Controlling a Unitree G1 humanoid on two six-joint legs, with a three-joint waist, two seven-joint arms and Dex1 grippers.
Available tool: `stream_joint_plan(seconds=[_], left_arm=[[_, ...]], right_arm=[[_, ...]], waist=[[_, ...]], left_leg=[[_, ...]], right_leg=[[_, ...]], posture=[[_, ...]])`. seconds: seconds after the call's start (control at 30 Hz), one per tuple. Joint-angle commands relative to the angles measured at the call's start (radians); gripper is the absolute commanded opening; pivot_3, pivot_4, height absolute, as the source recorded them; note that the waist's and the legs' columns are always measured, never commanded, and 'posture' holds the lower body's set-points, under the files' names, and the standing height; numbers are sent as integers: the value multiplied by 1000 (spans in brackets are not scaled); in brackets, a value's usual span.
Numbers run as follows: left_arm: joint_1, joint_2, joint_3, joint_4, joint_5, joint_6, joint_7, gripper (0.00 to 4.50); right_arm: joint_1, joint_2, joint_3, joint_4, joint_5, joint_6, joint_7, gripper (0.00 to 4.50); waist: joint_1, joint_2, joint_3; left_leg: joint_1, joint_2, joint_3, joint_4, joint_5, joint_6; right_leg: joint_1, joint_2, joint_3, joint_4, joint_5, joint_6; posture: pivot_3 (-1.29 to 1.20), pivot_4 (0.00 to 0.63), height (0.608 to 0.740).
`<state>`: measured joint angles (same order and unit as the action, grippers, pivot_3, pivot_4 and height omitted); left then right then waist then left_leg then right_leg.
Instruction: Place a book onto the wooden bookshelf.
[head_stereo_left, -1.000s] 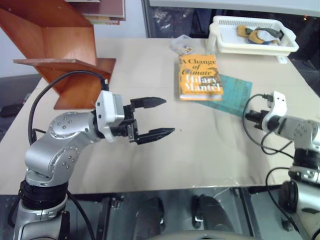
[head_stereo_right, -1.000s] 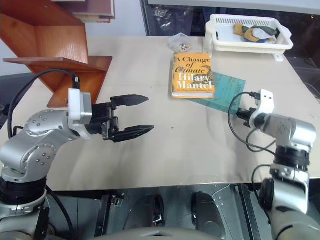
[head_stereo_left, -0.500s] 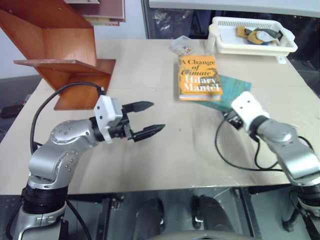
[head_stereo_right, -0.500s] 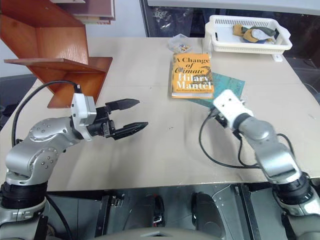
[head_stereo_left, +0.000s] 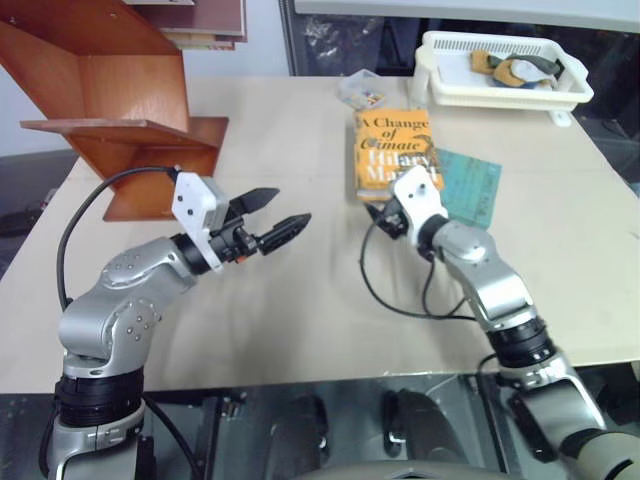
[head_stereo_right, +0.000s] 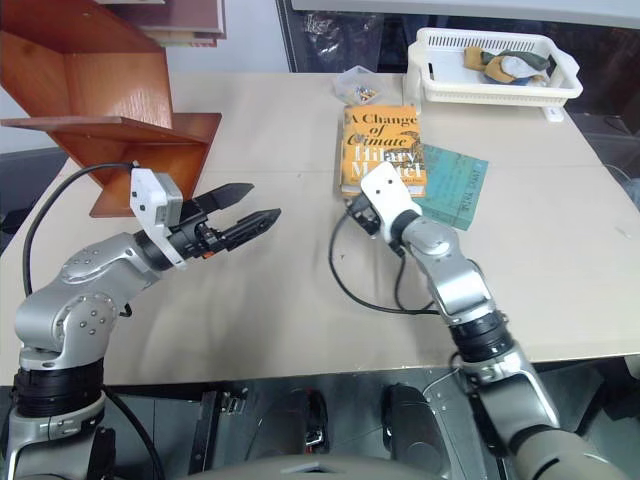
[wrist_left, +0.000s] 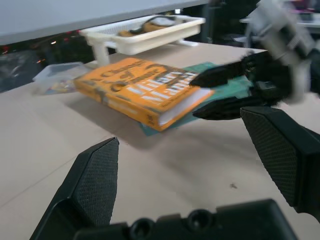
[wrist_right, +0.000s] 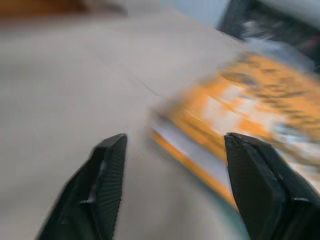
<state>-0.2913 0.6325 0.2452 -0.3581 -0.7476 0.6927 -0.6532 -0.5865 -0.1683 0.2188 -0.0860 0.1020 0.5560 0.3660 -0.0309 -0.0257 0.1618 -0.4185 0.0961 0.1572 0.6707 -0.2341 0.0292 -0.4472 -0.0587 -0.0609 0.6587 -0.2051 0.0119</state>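
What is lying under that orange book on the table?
A thin teal book lies under the orange book, sticking out at its right and near edges. The part beneath the orange book is covered, so how far it reaches under cannot be seen.

Both arms are built of rounded, silver-grey metal segments dotted with small round screws, over black ribbed joints lower down. Each wrist ends in a boxy white housing. The left gripper (head_stereo_left: 272, 223) has two long black fingers (wrist_left: 92, 185) tapering to points, their inner pads finely cross-hatched, seated in a black base with small round holes. A black cable arcs from each white housing and loops along its arm. The right gripper (wrist_right: 170, 170) has the same black wedge-shaped fingers.
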Motion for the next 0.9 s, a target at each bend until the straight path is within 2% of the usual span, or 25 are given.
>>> stream_joint_plan(seconds=[0.03, 0.07, 0.1, 0.17, 0.37, 0.57, 0.7, 0.9], left_arm=[[-12, 0, 57, -12, -35, 10, 26, 4500], [-14, 1, 64, -6, -38, 14, 32, 4500], [-17, 2, 69, 1, -38, 16, 36, 4500], [-19, 2, 82, 8, -43, 21, 46, 4500], [-15, 18, 108, -6, -54, 37, 75, 4500], [13, 27, 143, -44, -67, 58, 110, 4500], [29, 28, 158, -59, -73, 65, 123, 4500], [11, 20, 140, -31, -68, 62, 124, 4500]], right_arm=[[-35, 32, -31, -33, 41, 41, 7, 1623], [-48, 45, -25, -16, 40, 41, 3, 1203], [-65, 62, -24, 12, 39, 36, -4, 965], [-105, 105, -34, 83, 39, 24, -26, 39], [-278, 236, -93, 470, 16, -126, -117, 39], [-420, 268, -135, 792, -28, -268, -214, 39], [-425, 256, -149, 803, -37, -247, -236, 39], [-337, 237, -141, 635, -41, -139, -237, 39]], waist=[[2, 0, 0], [2, 0, 0], [1, 0, 0], [-4, 0, 0], [-10, 0, 0], [-9, 0, 0], [-9, 0, 0], [-10, 0, 0]], left_leg=[[0, 0, 0, 0, 0, 0], [0, 0, 0, 0, 0, 0], [0, -1, 0, 0, 0, 0], [0, -1, 0, 0, 0, 0], [0, 0, 0, 0, 0, 0], [-1, -1, 1, -1, 0, 0], [-3, -2, 0, -1, 0, 0], [-3, -2, -1, -1, 0, 0]], right_leg=[[0, -1, -1, 0, 0, 0], [0, -1, -1, 0, 0, 0], [0, -1, -1, 0, 0, 0], [0, -1, -1, 1, 0, 0], [0, -1, -1, 2, 0, -1], [-1, -2, -3, 1, 0, -1], [-1, -4, -5, 0, 0, -1], [-1, -4, -5, 1, 0, -1]], posture=[[0, 150, 740], [0, 150, 740], [0, 150, 740], [0, 150, 740], [0, 150, 740], [0, 150, 740], [0, 150, 740], [0, 150, 740]])
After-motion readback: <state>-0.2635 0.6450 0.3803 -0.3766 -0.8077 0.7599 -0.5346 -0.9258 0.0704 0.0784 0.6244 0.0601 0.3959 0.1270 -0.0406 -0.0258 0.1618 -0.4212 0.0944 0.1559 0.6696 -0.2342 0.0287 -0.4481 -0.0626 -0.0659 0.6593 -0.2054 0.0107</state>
